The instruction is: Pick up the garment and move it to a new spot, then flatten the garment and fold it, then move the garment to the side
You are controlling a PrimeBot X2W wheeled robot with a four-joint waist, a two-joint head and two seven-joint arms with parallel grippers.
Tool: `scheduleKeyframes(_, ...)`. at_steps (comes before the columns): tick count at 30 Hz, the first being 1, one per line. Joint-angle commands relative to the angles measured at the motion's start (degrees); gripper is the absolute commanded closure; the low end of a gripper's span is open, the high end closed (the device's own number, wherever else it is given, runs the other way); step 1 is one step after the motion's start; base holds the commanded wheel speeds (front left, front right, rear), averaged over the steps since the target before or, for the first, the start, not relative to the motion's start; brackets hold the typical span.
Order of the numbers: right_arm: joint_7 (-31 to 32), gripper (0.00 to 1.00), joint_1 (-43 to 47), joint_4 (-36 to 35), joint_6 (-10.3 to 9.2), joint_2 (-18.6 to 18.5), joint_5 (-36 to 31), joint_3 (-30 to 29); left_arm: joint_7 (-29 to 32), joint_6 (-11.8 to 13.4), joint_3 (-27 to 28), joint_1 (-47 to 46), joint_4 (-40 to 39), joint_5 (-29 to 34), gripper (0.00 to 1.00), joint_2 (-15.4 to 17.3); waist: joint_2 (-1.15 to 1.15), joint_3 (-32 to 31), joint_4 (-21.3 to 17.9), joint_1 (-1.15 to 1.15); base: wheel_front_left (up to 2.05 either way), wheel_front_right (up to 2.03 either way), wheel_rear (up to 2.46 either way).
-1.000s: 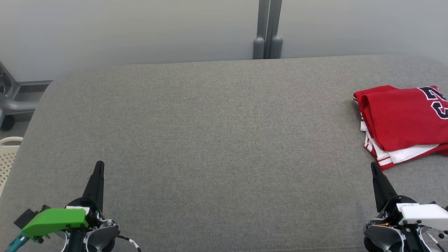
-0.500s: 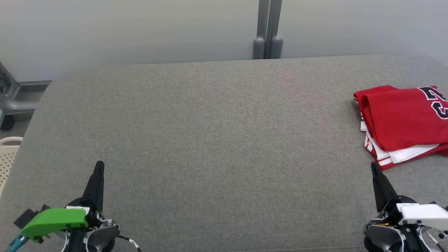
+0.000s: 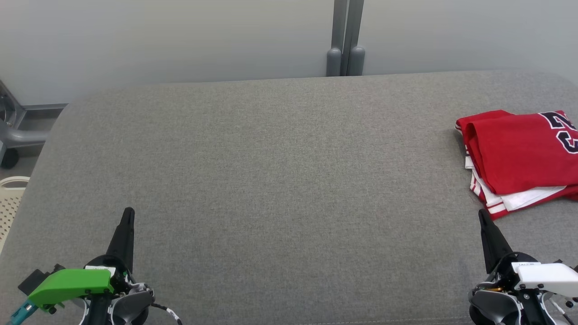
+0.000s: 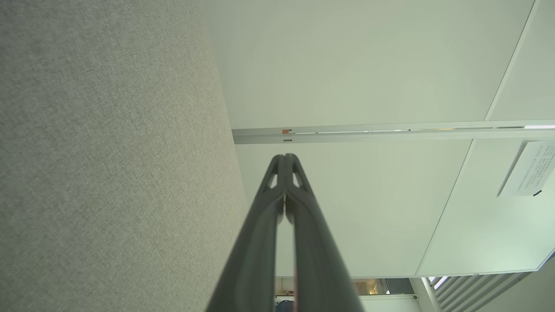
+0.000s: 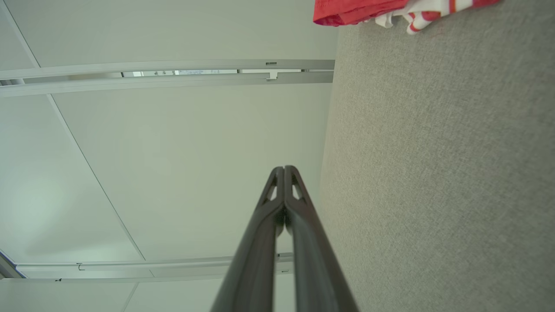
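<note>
At 3 o'clock in the head view, the red garment (image 3: 519, 155) lies folded on the grey table (image 3: 280, 180), so you are probably finishing the move aside. The left gripper (image 3: 128, 212) at 7 and the right gripper (image 3: 481, 213) at 5 are clenched on nothing. At 9, off the table, sits a pale basket (image 3: 10, 198); its contents are hidden.

Left wrist view: fingers pressed together beside bare table.

Right wrist view: likewise, with the garment (image 5: 360, 11) at 1 o'clock, well apart. Your next move needs only a check of the fold.
</note>
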Motion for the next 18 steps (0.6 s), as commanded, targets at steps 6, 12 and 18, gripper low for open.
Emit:
scheduleKeyframes(6, 0.2, 1.00, 0.3, -0.2, 0.02, -0.2, 0.1, -0.1, 0.2, -0.3, 0.2, -0.9, -0.1, 0.0, 1.00, 0.1, 0.00, 0.0, 0.0, 0.00, 0.00, 0.00, 0.00)
scheduleKeyframes(12, 0.2, 1.00, 0.3, -0.2, 0.02, -0.2, 0.1, -0.1, 0.2, -0.3, 0.2, -0.9, -0.1, 0.0, 1.00, 0.1, 0.00, 0.0, 0.0, 0.00, 0.00, 0.00, 0.00)
scheduleKeyframes(18, 0.2, 1.00, 0.3, -0.2, 0.02, -0.2, 0.1, -0.1, 0.2, -0.3, 0.2, -0.9, -0.1, 0.0, 1.00, 0.1, 0.00, 0.0, 0.0, 0.00, 0.00, 0.00, 0.00)
